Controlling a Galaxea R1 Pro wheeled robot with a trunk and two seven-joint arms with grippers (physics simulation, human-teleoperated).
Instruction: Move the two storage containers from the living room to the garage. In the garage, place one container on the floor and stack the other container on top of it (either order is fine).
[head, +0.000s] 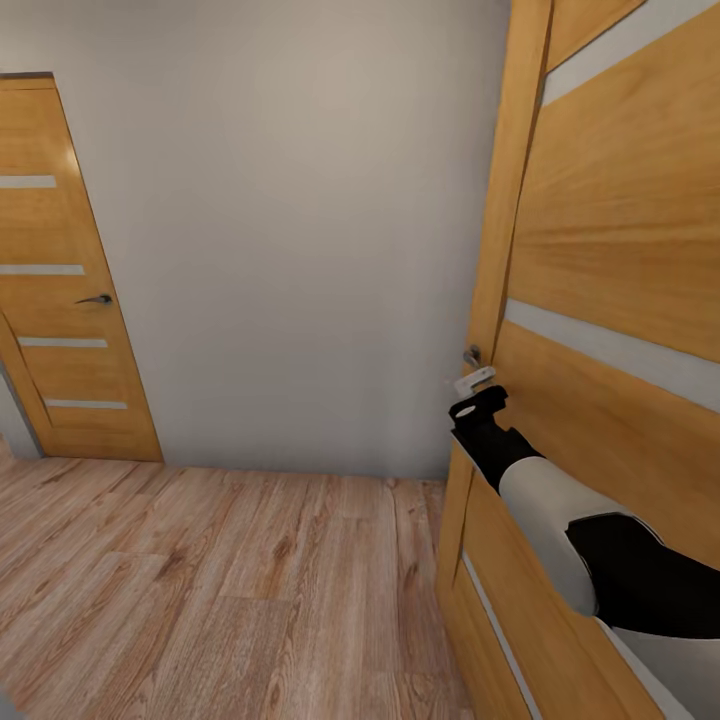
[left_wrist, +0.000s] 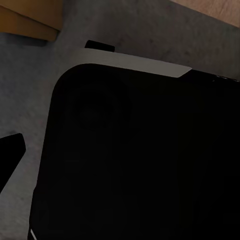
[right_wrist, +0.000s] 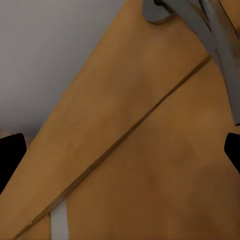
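While the robot faces a plain grey wall (head: 300, 230) over a wood plank floor (head: 220, 590), its right arm (head: 560, 530) reaches to an open wooden door (head: 620, 250), the right pincer (head: 480, 405) just beside the metal lever handle (head: 472, 356). That pincer's fingers (right_wrist: 10, 155) stand apart. Whether the left pincer is apart or together cannot be told. A second, shut door (head: 60, 290) stands at the left. No writing is readable.
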